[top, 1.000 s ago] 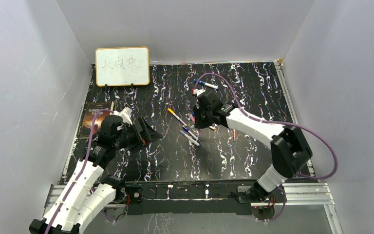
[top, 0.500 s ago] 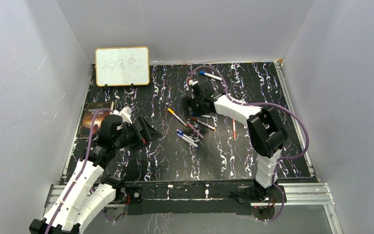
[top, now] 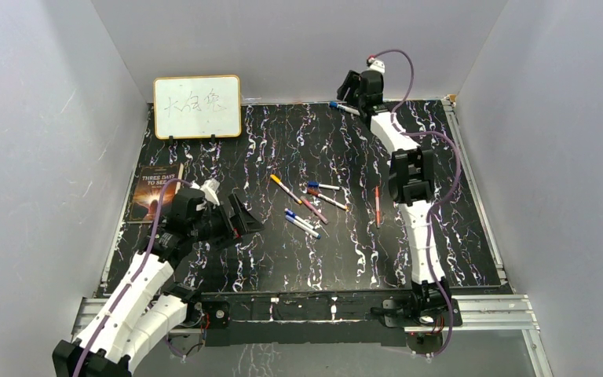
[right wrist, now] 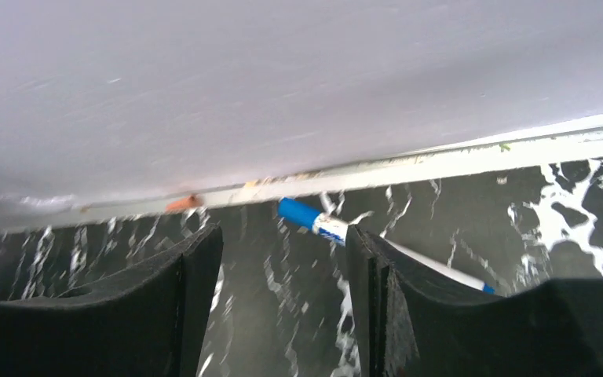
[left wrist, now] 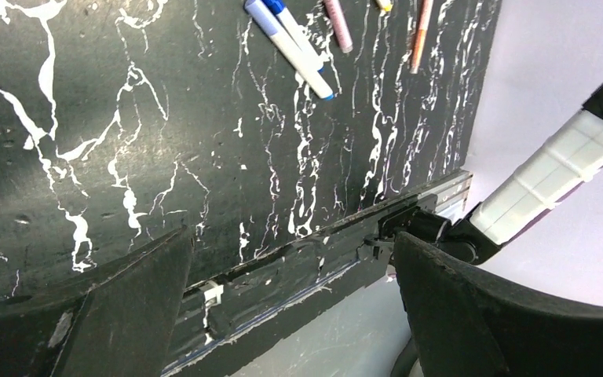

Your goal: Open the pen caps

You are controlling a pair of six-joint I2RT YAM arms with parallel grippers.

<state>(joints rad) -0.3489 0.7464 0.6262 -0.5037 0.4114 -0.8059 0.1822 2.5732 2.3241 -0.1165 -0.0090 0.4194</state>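
Since one pen [right wrist: 432, 267] lies apart at the bench's [top: 283, 259] far edge, blue cap [right wrist: 298, 212] on, our right jaws reach there, partly open and empty; our left jaws hang wide open and empty near the left edge, presumably to steady the pen.
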